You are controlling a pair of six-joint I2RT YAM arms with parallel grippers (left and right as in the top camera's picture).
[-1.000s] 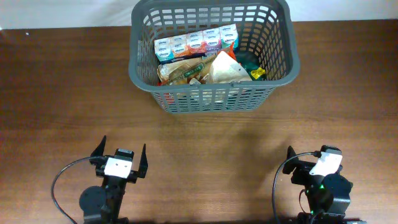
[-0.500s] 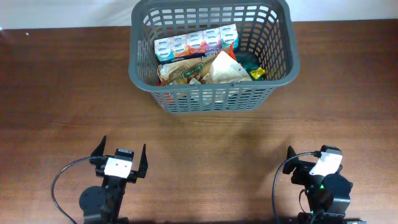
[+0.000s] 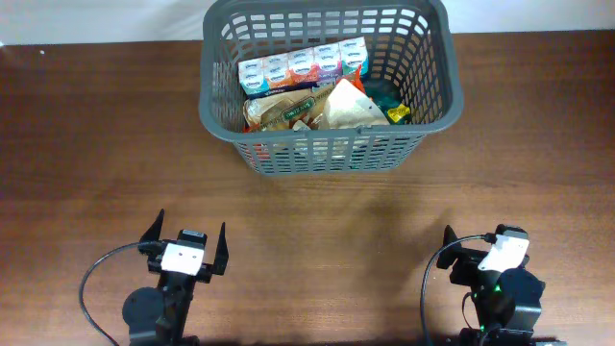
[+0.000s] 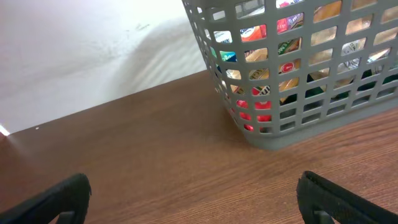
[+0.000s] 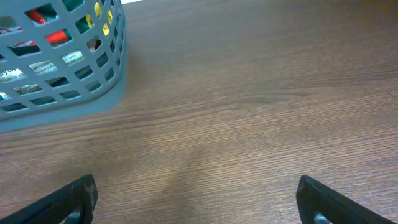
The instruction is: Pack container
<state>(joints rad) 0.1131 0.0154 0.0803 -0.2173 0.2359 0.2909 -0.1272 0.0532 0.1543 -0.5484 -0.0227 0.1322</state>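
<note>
The container (image 3: 216,115), a dark grey slotted basket, stands at the far middle of the table. It holds a row of small cartons (image 3: 303,65), a brown packet (image 3: 283,108) and a pale paper bag (image 3: 346,108). It also shows in the left wrist view (image 4: 273,134) and in the right wrist view (image 5: 93,102). My left gripper (image 3: 187,236) is open and empty near the front left edge; it also shows in the left wrist view (image 4: 199,199). My right gripper (image 3: 480,240) is open and empty at the front right; it also shows in the right wrist view (image 5: 199,199).
The brown wooden table (image 3: 86,144) carries nothing else in view. A white wall (image 4: 74,50) runs behind the table's far edge.
</note>
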